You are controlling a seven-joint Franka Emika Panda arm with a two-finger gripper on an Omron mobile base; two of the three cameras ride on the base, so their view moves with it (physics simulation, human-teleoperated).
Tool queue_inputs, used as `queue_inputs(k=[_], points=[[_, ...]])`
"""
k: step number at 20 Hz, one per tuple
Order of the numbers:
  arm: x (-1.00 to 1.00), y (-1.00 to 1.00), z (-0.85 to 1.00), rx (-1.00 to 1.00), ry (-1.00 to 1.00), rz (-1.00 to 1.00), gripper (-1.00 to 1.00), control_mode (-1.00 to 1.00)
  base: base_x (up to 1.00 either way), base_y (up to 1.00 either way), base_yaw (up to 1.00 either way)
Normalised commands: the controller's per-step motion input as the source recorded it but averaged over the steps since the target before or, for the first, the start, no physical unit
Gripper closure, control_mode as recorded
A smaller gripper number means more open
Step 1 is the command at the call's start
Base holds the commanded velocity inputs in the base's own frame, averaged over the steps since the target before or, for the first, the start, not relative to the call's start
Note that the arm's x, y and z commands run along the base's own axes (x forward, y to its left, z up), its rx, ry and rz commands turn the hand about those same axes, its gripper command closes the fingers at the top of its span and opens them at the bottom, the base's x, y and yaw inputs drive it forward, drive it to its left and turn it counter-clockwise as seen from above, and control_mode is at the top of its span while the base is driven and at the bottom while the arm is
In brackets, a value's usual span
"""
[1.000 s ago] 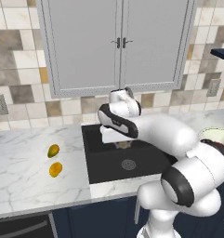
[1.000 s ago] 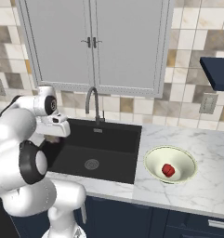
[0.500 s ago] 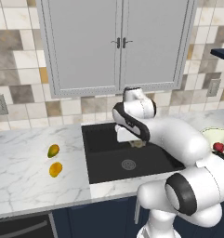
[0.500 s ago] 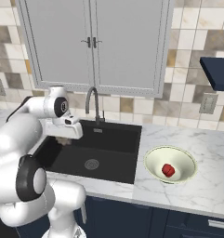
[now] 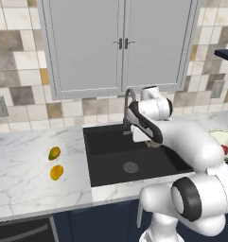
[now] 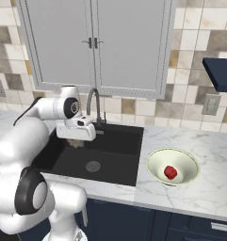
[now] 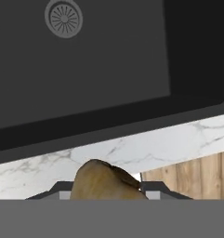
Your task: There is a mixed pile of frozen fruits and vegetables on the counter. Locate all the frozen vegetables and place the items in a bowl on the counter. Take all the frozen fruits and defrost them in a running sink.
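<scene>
Broadly, the white marble worktop [image 5: 35, 175] with grey veins carries the large black rectangular sink [image 6: 105, 157], its round steel drain [image 7: 63, 18] clear in the hand view. At the far right sits the wide pale greenish-white bowl [image 6: 155, 164] — in the left base view the arm cuts most of it off — holding the small glossy red round vegetable [image 6: 170, 172]. Two yellow-orange oval fruits [image 5: 54, 153] [image 5: 57, 172] lie near each other left of the basin. Above the sink, the gripper [image 7: 108, 185] is pinching a grey-brown mushroom-like lump [image 7: 106, 181]; its lower part is hidden.
</scene>
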Motion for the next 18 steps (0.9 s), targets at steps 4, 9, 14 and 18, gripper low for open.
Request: queue_inputs(k=[4,9,14,18], points=[[-0.1,-0.48,0.1,-0.02,0.0,0.0,1.0,-1.0,0.0,0.0,0.0],[-0.13,-0.49,0.11,-0.02,0.0,0.0,1.0,-1.0,0.0,0.0,0.0],[-0.12,-0.48,0.11,-0.02,0.0,0.0,1.0,-1.0,0.0,0.0,0.0],[-0.14,-0.48,0.11,-0.02,0.0,0.0,1.0,-1.0,0.0,0.0,0.0]])
